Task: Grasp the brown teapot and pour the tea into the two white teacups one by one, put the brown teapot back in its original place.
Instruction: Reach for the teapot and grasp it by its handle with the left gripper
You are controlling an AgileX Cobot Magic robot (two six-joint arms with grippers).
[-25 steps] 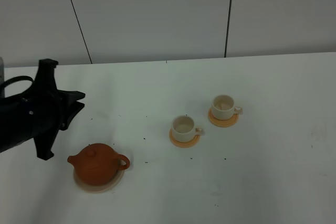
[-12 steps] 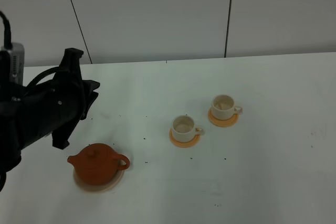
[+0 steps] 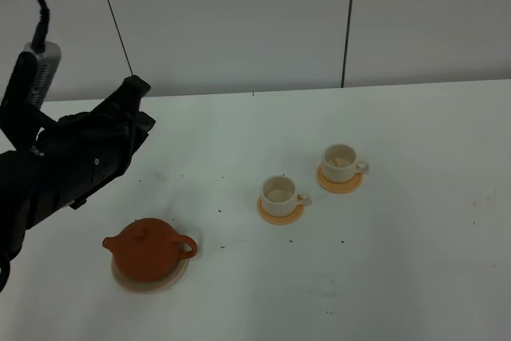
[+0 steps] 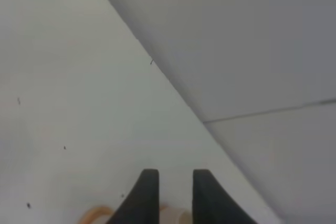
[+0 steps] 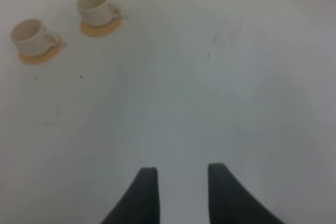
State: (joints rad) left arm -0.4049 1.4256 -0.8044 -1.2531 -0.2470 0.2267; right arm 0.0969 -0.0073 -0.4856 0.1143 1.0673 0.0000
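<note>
Below the left gripper, on the near side of its raised tips, the brown teapot is noted in the high view. It is seated on the pale tan coaster. The spout-to-handle line runs crosswise, with the handle turned toward the two white teacups, which stand close together, off to the gripper's right.

Left wrist view: the fingers are held moderately apart with nothing between them. They are aimed at table and wall, and the teapot is out of sight. A descent and a turn back toward the pot are judged needed.

Right wrist view: the right gripper is partly open and empty over the table. Both teacups lie ahead, off to one side, and no teapot is seen. The left arm is judged the nearer.
</note>
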